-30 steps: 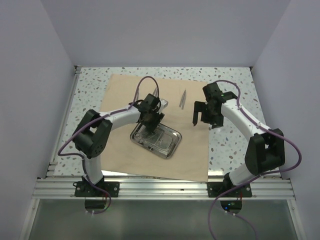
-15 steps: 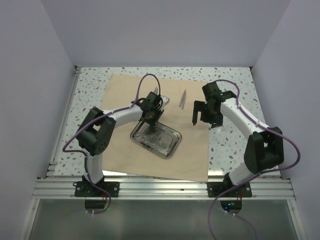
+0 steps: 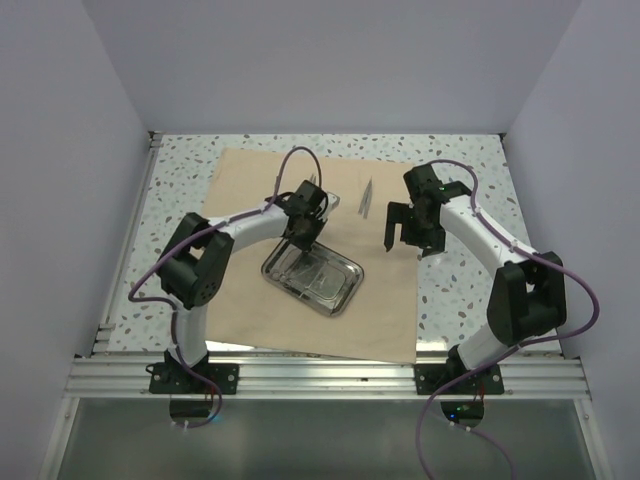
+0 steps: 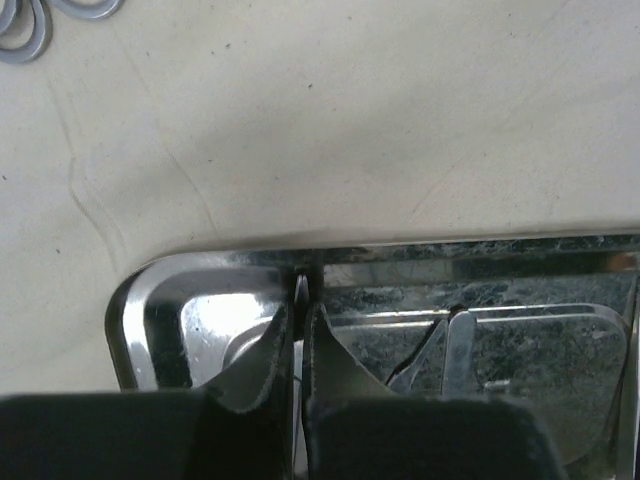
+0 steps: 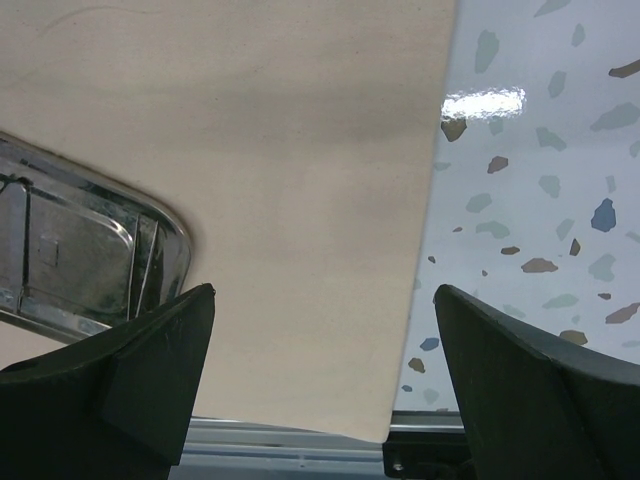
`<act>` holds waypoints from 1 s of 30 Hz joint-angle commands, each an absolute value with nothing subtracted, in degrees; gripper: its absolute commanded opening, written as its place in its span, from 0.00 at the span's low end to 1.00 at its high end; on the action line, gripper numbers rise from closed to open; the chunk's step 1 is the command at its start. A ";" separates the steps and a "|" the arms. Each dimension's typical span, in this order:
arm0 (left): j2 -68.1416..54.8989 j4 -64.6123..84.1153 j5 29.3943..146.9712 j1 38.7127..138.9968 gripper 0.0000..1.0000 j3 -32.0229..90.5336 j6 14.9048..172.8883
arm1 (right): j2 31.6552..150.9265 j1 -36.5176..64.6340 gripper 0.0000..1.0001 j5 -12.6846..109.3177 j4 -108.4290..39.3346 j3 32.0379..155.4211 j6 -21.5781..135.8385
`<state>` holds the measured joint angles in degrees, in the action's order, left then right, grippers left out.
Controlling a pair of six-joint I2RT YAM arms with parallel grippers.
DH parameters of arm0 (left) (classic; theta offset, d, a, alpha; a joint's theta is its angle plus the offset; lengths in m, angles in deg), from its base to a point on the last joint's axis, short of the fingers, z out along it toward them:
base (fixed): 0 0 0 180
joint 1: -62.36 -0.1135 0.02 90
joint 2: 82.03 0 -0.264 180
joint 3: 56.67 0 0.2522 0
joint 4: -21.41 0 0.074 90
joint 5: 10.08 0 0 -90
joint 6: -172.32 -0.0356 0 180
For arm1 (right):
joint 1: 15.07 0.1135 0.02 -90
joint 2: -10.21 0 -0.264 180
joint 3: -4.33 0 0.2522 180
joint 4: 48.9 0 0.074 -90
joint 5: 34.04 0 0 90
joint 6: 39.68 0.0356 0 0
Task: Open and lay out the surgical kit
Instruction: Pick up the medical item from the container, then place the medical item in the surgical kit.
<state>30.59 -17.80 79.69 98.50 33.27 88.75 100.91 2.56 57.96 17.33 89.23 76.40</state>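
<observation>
Left pincer: fingers pressed together, tips down at the far rim of the steel tray, close to one rounded corner. Cannot confirm anything pinched between the tips; too tight and dark in the left wrist view. Just to the right of the tips, inside the tray: thin metal instrument, type not identifiable among the reflections. Beyond the tips, past the rim: bare tan wrap sheet, lightly creased. Further beyond and to the left: finger rings of grey metal, cut off by the frame edge, flat on the sheet. Right pincer: spread wide, gripping nothing, hovering above the right border of the wrap sheet, well apart from the left pincer. Directly below the gap: sheet, with its right edge running close to the outer finger and speckled table past that edge. Beside the inner finger, on the far side from the gap: rounded corner of the tray, apart from the finger. Beyond the right pincer and to its left in the top view: slim tweezers-like tool, flat on the sheet, apart from the tray. Tray resting near the middle of the sheet, skewed to the sheet edges; sheet spread flat on the table between both arms.
</observation>
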 commanded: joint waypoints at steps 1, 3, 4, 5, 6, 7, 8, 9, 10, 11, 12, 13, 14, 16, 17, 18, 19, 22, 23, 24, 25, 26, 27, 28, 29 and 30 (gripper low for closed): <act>29.52 -31.01 80.19 98.65 0.00 37.30 89.61 | 100.30 2.69 0.96 58.24 16.54 90.52 76.15; 28.81 -34.86 80.10 98.65 0.00 40.65 89.61 | 100.30 2.69 0.96 58.15 16.19 90.17 76.24; 28.89 -35.94 78.53 98.48 0.00 44.32 89.79 | 100.30 2.69 0.96 57.98 16.19 90.08 76.24; 29.06 -36.99 78.25 98.48 0.00 46.19 90.05 | 100.38 2.60 0.96 57.89 16.01 90.08 76.33; 29.33 -38.39 77.99 98.39 0.00 48.03 90.23 | 100.39 2.60 0.96 57.80 15.84 89.82 76.33; 29.85 -38.67 77.81 98.22 0.00 51.36 90.49 | 100.47 2.60 0.96 57.72 15.66 89.81 76.24; 30.38 -38.58 77.99 97.69 0.00 53.05 91.10 | 100.56 2.68 0.96 57.63 15.66 89.73 76.33; 31.08 -38.58 78.16 97.25 0.00 54.80 91.63 | 100.47 2.69 0.96 57.54 15.48 89.64 76.33; 32.83 -38.50 77.99 96.81 0.00 58.30 92.24 | 100.73 2.69 0.96 57.54 15.40 89.73 76.33; 33.98 -38.67 77.29 96.20 0.00 60.34 93.64 | 100.82 2.69 0.96 57.54 15.48 89.73 76.24; 35.12 -38.41 76.07 95.76 0.00 62.18 94.26 | 100.83 2.69 0.96 57.54 15.57 89.73 76.16; 37.48 -38.06 75.53 95.06 0.00 65.42 94.71 | 100.74 2.60 0.96 57.63 15.66 89.64 76.07; 38.63 -37.62 75.18 94.70 0.00 67.11 96.10 | 100.74 2.68 0.96 57.80 15.66 89.55 75.98; 42.31 -35.78 74.83 93.65 0.00 71.66 97.51 | 100.65 2.68 0.96 57.98 16.18 89.64 75.80; 43.56 -35.25 74.48 93.38 0.00 73.26 97.96 | 100.56 2.69 0.96 58.15 16.19 89.55 75.63; 46.00 -34.11 73.34 93.12 0.00 76.15 98.31 | 100.47 2.69 0.96 58.24 16.62 89.55 75.54; 47.16 -33.23 72.81 92.68 0.00 77.31 99.18 | 100.30 2.60 0.96 58.33 16.80 89.46 75.45; 51.55 -28.93 71.49 91.98 0.00 80.56 99.54 | 99.95 2.60 0.96 58.51 17.41 89.46 75.19; 52.70 -27.26 70.96 91.80 0.00 81.53 99.80 | 99.95 2.60 0.95 58.42 17.85 89.46 75.19; 55.15 -26.72 70.35 91.45 0.00 83.71 100.07 | 99.86 2.68 0.96 58.33 17.94 89.55 75.10; 56.47 -26.37 69.65 91.36 0.00 84.95 100.59 | 99.77 2.69 0.96 58.50 18.12 89.64 75.10; 57.79 -26.28 67.38 91.27 0.00 86.45 100.86 | 99.68 2.69 0.96 58.59 18.55 89.73 75.10; 59.81 -25.93 66.57 91.27 0.00 88.38 101.64 | 99.60 2.69 0.96 58.77 18.65 89.73 75.10; 60.52 -25.67 66.39 91.18 0.00 89.09 101.91 | 99.68 2.69 0.96 58.77 18.82 89.81 75.10; 60.79 -24.88 65.69 91.10 0.12 89.36 102.35 | 99.60 2.69 0.96 58.68 19.17 90.16 75.10; 60.27 -24.09 65.60 91.10 0.24 88.49 102.44 | 99.68 2.69 0.96 58.60 19.26 90.17 75.19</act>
